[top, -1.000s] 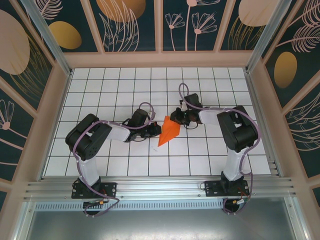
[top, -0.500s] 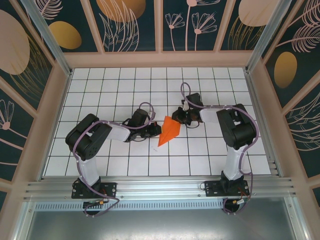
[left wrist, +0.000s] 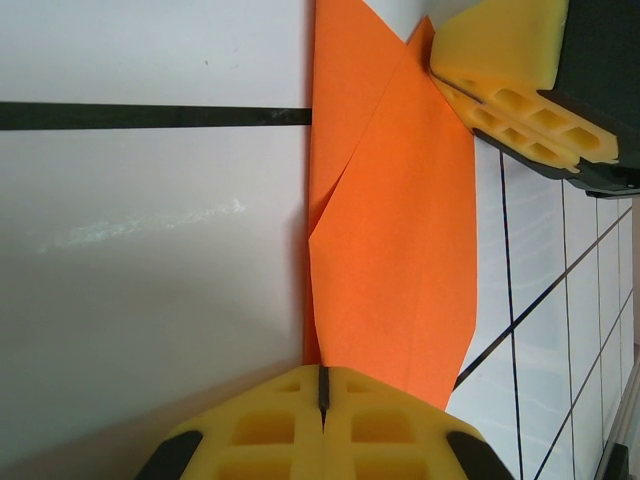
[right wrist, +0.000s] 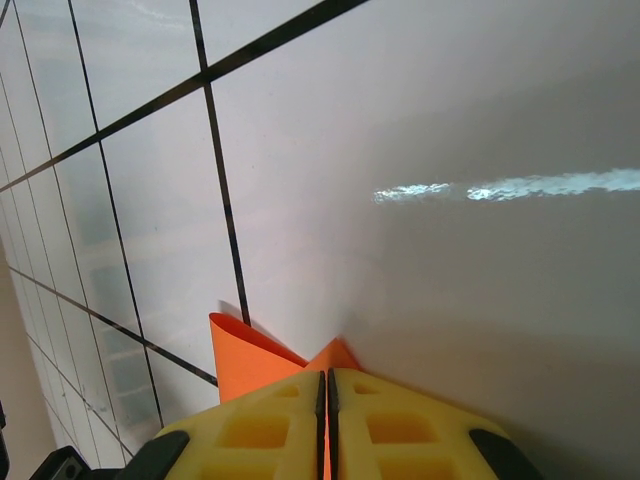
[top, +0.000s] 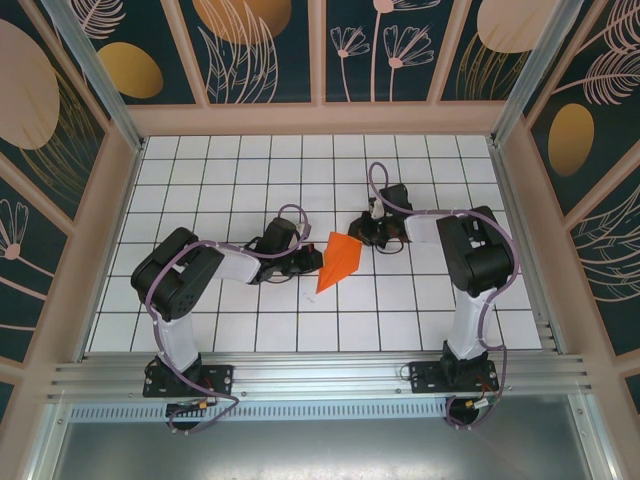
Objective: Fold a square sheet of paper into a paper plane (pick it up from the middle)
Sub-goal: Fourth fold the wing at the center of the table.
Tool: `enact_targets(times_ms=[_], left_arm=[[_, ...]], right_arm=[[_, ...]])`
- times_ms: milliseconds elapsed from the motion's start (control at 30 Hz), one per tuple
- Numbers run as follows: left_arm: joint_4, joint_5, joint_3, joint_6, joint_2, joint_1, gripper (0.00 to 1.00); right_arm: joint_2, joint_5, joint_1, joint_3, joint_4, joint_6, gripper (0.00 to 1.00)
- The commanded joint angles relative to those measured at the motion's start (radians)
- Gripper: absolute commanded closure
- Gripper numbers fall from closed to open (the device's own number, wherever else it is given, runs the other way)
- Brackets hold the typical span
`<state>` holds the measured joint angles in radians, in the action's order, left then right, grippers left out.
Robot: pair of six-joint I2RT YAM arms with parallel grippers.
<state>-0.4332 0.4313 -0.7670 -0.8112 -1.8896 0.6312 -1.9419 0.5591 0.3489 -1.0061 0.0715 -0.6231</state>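
Observation:
The square sheet of paper (top: 338,262) is bright orange and folded into a narrow pointed shape, its tip toward the near side of the white grid table. My left gripper (top: 314,262) is shut on the paper's left edge. In the left wrist view the paper (left wrist: 395,240) runs up from my closed yellow fingertips (left wrist: 322,378). My right gripper (top: 362,237) is shut on the paper's far right corner. In the right wrist view an orange flap (right wrist: 245,350) sticks out beside the closed pads (right wrist: 327,380). The right gripper's yellow fingers (left wrist: 500,60) show at the top right of the left wrist view.
Both forearms lie low over the middle of the white tiled table (top: 250,180). Wooden frame walls (top: 320,118) with patterned panels enclose it on three sides. An aluminium rail (top: 320,380) runs along the near edge by the arm bases.
My right gripper has shifted to the right, uncovering more of the paper's far edge, while the paper has stayed in place. The left arm has stayed put.

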Motion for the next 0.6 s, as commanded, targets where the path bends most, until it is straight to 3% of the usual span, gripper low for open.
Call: enact_targets(times_ms=[0, 233, 567], left_arm=[[0.228, -0.232, 0.051, 0.067, -0.147, -0.013, 1.00], [0.227, -0.230, 0.051, 0.069, -0.151, -0.013, 1.00], [0.221, -0.227, 0.052, 0.067, -0.151, -0.012, 1.00]], right_arm=[[-0.035, -0.028, -0.030, -0.028, -0.014, 0.019, 0.87], [-0.042, 0.029, -0.045, -0.048, 0.000, 0.013, 0.86], [-0.034, -0.002, -0.071, -0.067, -0.021, 0.016, 0.86]])
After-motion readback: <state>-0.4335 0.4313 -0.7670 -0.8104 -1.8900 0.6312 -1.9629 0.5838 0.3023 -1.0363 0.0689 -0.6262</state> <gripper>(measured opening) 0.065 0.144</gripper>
